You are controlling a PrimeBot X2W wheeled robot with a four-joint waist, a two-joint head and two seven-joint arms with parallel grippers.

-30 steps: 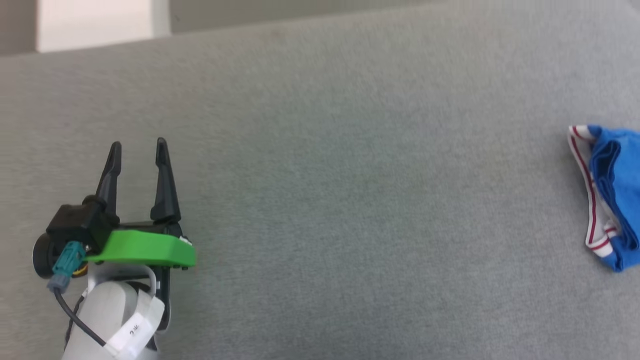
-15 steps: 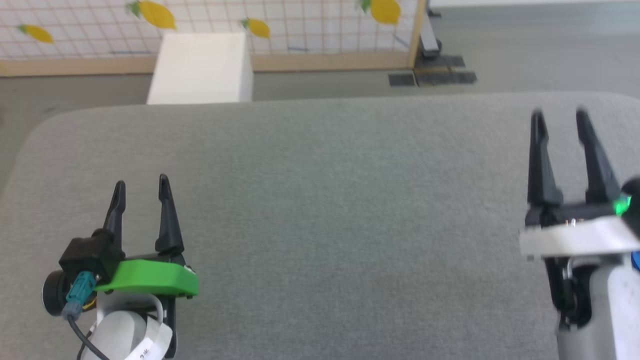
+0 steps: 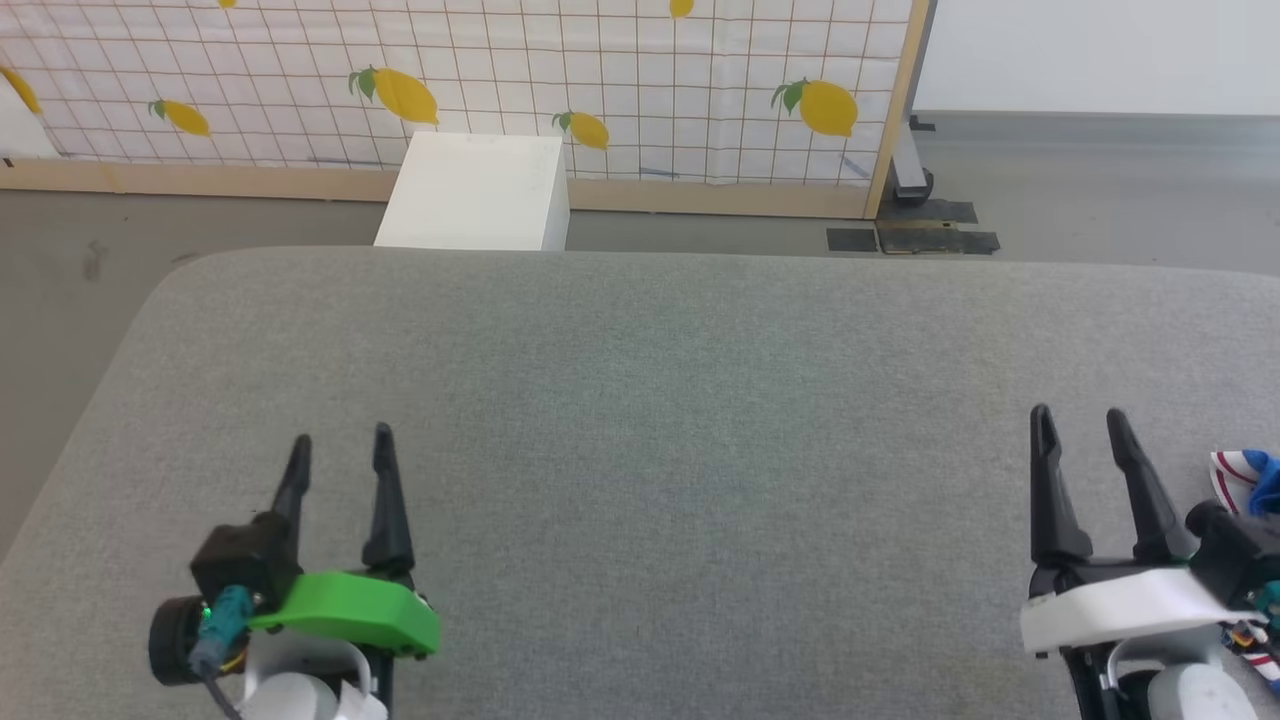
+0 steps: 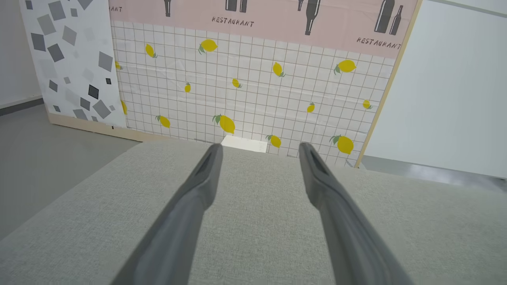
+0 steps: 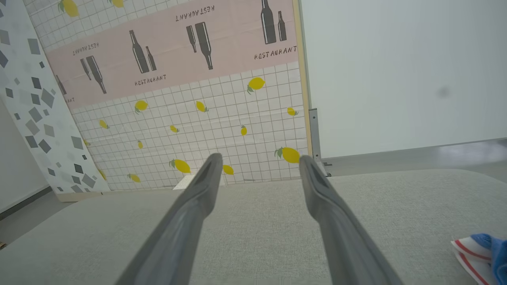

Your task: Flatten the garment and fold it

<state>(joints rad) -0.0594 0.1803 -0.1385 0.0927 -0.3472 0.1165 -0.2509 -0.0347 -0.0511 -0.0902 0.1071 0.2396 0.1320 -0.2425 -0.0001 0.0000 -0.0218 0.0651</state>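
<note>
Garment [image 3: 1240,478]: bunched in a small heap at the right edge of the grey fabric-topped desk [image 3: 640,450], cut off by the frame in the head view. Bright blue jersey cloth, white trim with red stripes turned toward the middle of the desk. Not flattened, not folded.

Right gripper [image 3: 1078,415]: low at the right of the head view, fingers pointing away from the robot, spread wide, nothing between them. Just to the left of the garment. Garment on the outer side of the right-hand finger, level with that finger's base and partly hidden behind the wrist housing. Touching the housing or a little apart from it: cannot tell from the head view.

In the right wrist view, garment [image 5: 479,251] in the lower right corner, lying on the desk off to the right of the right gripper [image 5: 260,157]. Clear of both fingers, with bare grey cloth between finger and trim.

Left gripper [image 3: 341,438]: low at the left of the head view, fingers likewise spread and empty. Well apart from the garment, on the opposite side of the desk. In the left wrist view, left gripper [image 4: 260,147] above bare desk, pointing at the far edge.

Beyond that far edge: white box [image 3: 480,190] on the grey floor [image 3: 1100,190], set against a lemon-print panel [image 3: 600,60].
</note>
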